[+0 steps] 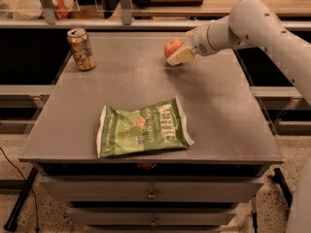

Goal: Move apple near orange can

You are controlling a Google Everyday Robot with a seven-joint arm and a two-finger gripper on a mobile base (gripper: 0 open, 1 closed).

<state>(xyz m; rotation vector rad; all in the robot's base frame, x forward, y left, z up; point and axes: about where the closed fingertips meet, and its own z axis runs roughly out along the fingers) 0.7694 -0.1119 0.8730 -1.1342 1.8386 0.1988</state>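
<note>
Table (228,125), far right part: apple (171,46) sits on the surface, upright, round. Gripper (178,56) is right at the apple's near-right side, touching it or very nearly so; arm (252,21) reaches in from the right edge. Whether the gripper is clamped on the apple or merely set against it, cannot tell from this angle, since the apple hides the far side of the contact. Can (81,49) stands at the far left corner, tilted a little, well apart from the apple, with bare tabletop between them. Chip bag (143,127) lies flat near the front edge, out of the direct line between the two. Judgement: task is at an early stage. The approach to the apple looks done; the grasp itself cannot be confirmed. Left to do: grasp the apple, unless that is already done, carry it leftward across the back of the table, set it beside the can, let go.
</note>
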